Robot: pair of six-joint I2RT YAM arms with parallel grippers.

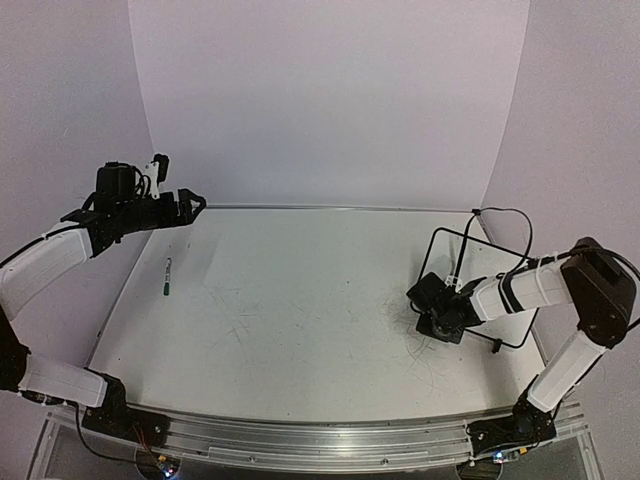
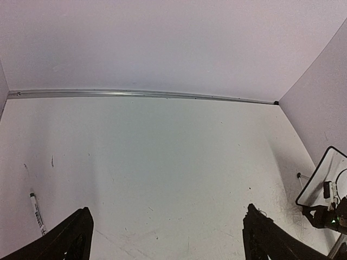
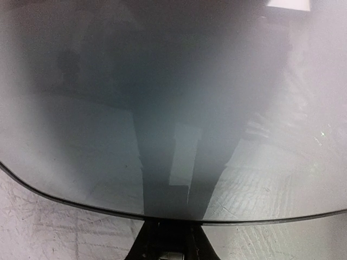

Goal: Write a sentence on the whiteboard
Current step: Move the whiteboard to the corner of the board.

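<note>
Noting: whiteboard [image 1: 478,264] at right edge of tabletop [image 1: 300,300], right tool [image 3: 171,233] pinched narrow on its left rim, so right arm is nearer. Left tool [image 1: 192,206] wide, empty, well apart from board; marker [image 1: 167,276] near it, axis near-to-far.

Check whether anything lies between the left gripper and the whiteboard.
Nothing visible does: only bare tabletop separates the left gripper from the whiteboard. The marker lies off that line, near the table's left edge.

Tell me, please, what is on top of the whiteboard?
No writing shows on the whiteboard; the right tool pinches its edge, and the arm hides part.
</note>
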